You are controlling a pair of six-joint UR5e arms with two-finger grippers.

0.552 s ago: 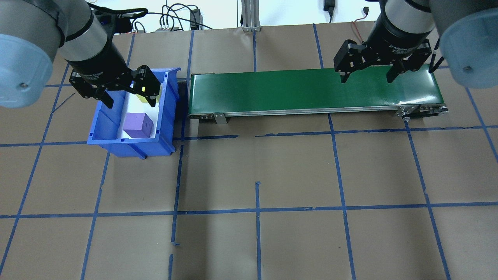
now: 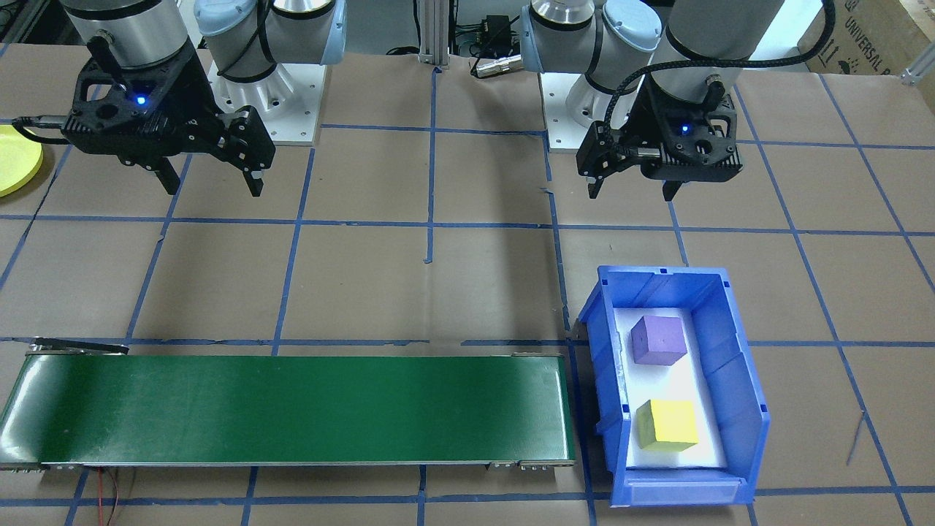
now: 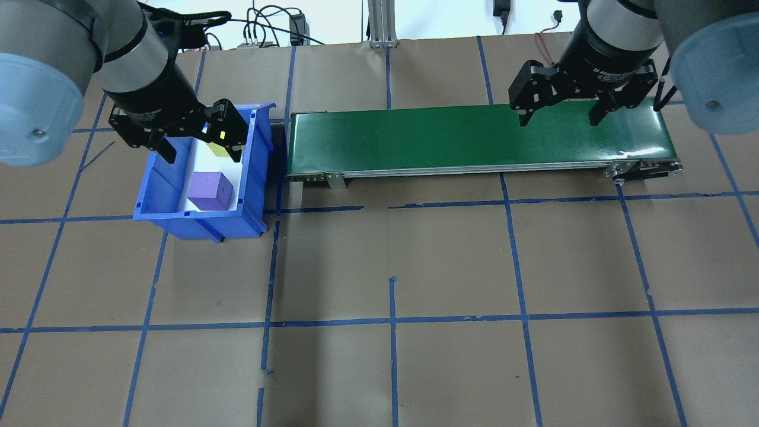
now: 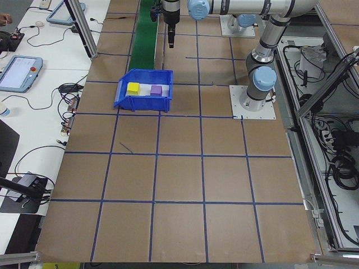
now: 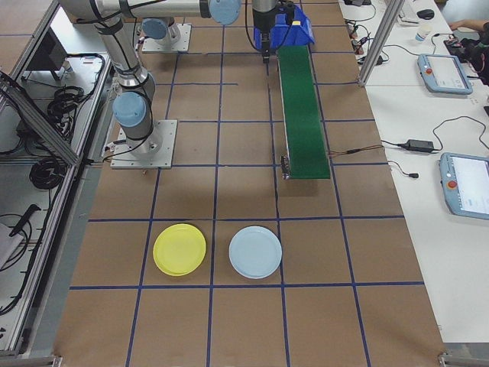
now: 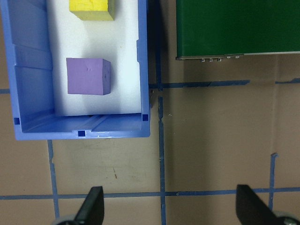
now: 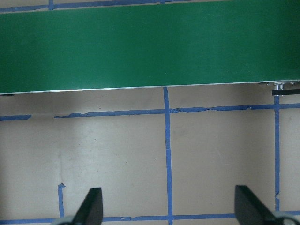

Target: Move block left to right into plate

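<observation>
A purple block [image 2: 659, 340] and a yellow block [image 2: 666, 424] lie in a blue bin [image 2: 730, 380] at the conveyor's end on my left. The left wrist view shows the purple block [image 6: 88, 76] and yellow block [image 6: 89, 9] in the bin [image 6: 28, 93]. My left gripper [image 3: 203, 155] hangs open and empty high above the bin's robot-side edge, and partly hides the yellow block [image 3: 218, 149] in the overhead view. My right gripper [image 3: 558, 121] hovers open and empty by the conveyor's other end. The yellow plate [image 5: 179, 250] lies far off on my right.
A green conveyor belt [image 3: 474, 139] runs from the bin toward my right side. A light blue plate [image 5: 255, 251] lies beside the yellow one. Brown paper with blue tape lines covers the table. Tablets and cables lie on side benches.
My left gripper has barely moved over the bin, still open, and covers about as much of the yellow block as before. The right gripper has barely moved.
</observation>
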